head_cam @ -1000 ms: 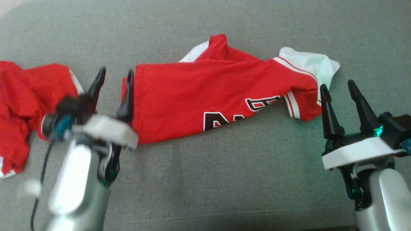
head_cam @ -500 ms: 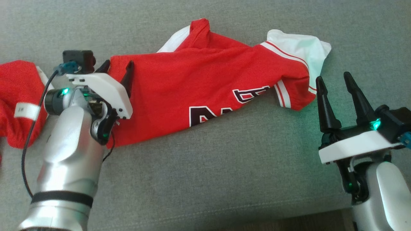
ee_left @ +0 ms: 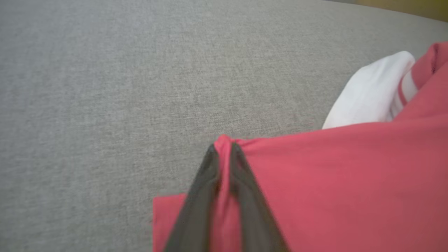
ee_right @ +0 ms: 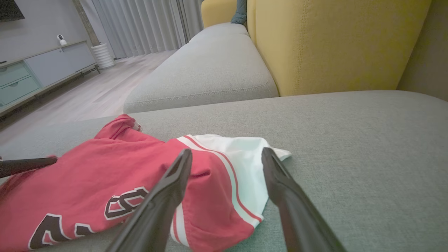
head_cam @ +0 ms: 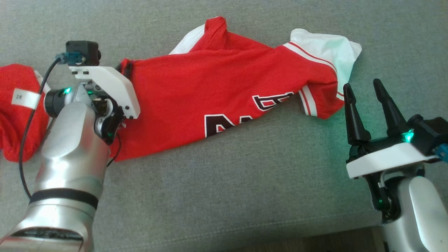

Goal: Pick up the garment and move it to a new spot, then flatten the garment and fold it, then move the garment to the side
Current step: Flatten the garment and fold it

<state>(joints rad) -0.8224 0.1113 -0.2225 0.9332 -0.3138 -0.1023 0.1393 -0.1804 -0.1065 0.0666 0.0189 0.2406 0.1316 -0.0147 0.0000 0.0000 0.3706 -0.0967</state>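
Red cloth is what the coming move turns on: the red jersey (head_cam: 224, 94) lies crumpled on the grey sofa seat cushion (head_cam: 245, 182), and its long axis runs almost straight from one arm to the other. At the jersey's hem end, our left tool (ee_left: 222, 148) is clenched on the far corner of the cloth. The left wrist view shows a ridge of red fabric nipped between the two dark fingers, which stand almost together. At the jersey's opposite end, where the white sleeve (head_cam: 329, 49) bunches up past the striped trim, our right tool (head_cam: 360, 84) stands released, with its fingers spread and nothing between them. They point toward the jersey's sleeve end and sit just beside the red edge; we cannot tell whether the nearer fingertip brushes the cloth. The dark lettering (head_cam: 245, 115) runs along the jersey's near edge, between the two tools. A second red garment (head_cam: 17, 115) lies beyond the jersey's hem end, on the far side of the left arm, apart from the jersey. We judge that the pick-up is half made, since one end is gripped and the other is free. The right arm is plainly nearer the free sleeve end, so that end falls to it. A lift from the left corner alone would probably leave the sleeve end dragging across the cushion.
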